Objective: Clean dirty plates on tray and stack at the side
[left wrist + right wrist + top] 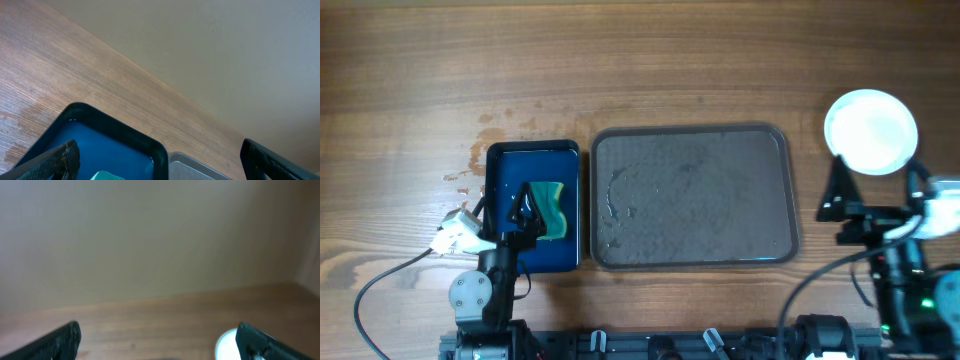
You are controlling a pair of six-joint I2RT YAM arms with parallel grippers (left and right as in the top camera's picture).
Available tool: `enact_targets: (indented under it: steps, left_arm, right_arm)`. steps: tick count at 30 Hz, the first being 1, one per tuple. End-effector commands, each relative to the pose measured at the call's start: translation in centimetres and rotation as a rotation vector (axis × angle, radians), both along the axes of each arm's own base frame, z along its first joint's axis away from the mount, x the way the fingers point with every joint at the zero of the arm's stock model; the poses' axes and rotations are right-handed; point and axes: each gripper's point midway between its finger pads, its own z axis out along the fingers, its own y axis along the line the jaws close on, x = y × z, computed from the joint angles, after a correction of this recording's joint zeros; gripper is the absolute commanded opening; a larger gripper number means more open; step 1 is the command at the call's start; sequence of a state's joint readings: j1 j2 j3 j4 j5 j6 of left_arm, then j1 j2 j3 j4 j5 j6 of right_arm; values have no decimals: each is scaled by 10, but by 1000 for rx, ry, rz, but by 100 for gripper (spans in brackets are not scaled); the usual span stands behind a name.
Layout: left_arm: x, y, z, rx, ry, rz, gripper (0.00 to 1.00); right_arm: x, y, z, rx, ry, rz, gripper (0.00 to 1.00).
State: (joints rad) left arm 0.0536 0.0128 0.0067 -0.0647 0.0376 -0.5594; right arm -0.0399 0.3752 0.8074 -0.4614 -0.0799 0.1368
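The dark grey tray (pixel 775 140) lies mid-table with only wet streaks on it; no dirty plates show on it. A round white plate (pixel 870 130) with a clean face rests on the wood beyond the tray's far right corner; how many lie under it I cannot tell. My right gripper (pixel 876 190) stands open just short of it, nothing between its fingers. In the right wrist view the plate (pixel 226 345) peeks in beside the right finger (pixel 260 340). My left gripper (pixel 525 212) hangs open over the blue basin (pixel 535 152), above a teal sponge (pixel 553 205).
The basin (pixel 125 132) sits just left of the tray (pixel 200 170), their rims nearly touching. Damp stains mark the wood (pixel 470 165) left of the basin. Cables (pixel 380 285) trail from both arm bases along the near edge.
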Motion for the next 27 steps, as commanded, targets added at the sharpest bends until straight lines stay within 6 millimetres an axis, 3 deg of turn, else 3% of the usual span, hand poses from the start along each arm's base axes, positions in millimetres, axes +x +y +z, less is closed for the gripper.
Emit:
enact_targets:
  steps: [1,8,19,27]
  left_arm:
    - [-1,-2,-1,-4,2,-13,100]
    - [-1,-2,-1,-4,2,-13,100]
    - [-1,-2,-1,-4,2,-13,100]
    - [-1,-2,-1,-4,2,-13,100]
  right_arm:
    - [2,27,-40,-13,-48,158,100]
    - [8,40,-92,57,-111,242,100]
    - [12,26,-90,150,-309,177,100]
    - [17,26,-113,228,-300,189,100]
